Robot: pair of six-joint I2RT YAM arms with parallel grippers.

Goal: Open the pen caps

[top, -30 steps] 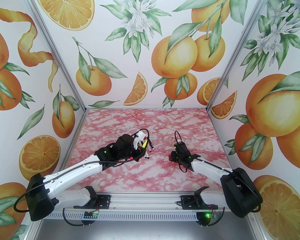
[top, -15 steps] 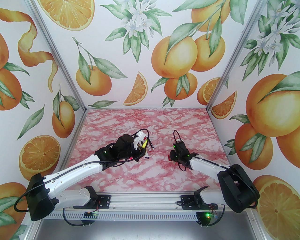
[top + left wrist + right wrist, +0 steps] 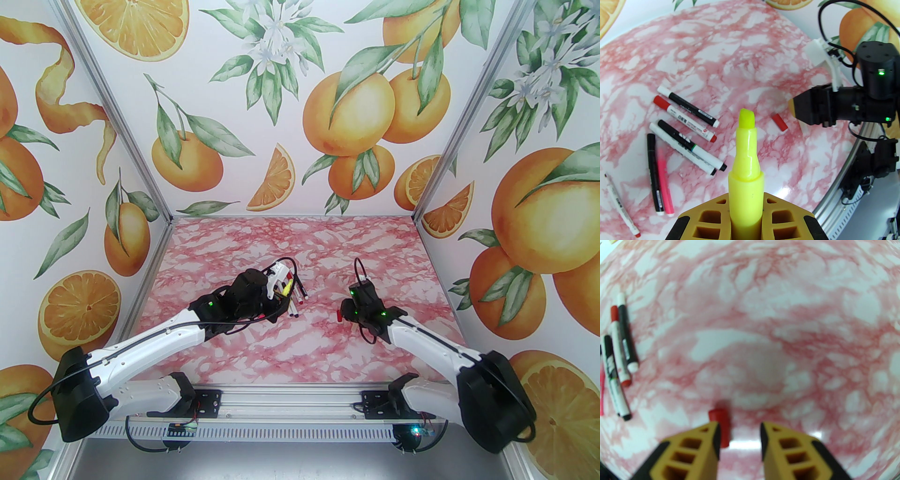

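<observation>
**While the left pincer [image 3: 746,199] grips a highlighter [image 3: 747,145], the red cap [image 3: 720,425] lies free**

Where the right pincer [image 3: 740,426] hovers low over the table [image 3: 799,333], its jaws stand partly apart. The red cap lies on the table just beside one finger, not clamped. The left pincer is closed on the yellow highlighter, tip bare. Other pens [image 3: 686,131] lie clustered nearby.

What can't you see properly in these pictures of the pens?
Left wrist view: the yellow highlighter has its back end hidden in the left pincer and cut off by the bottom edge.
Right wrist view: the red cap is blurred, partly behind the right pincer; touching or not, unclear.
Top view: the loose pens are too small to count, some under the left arm.
</observation>
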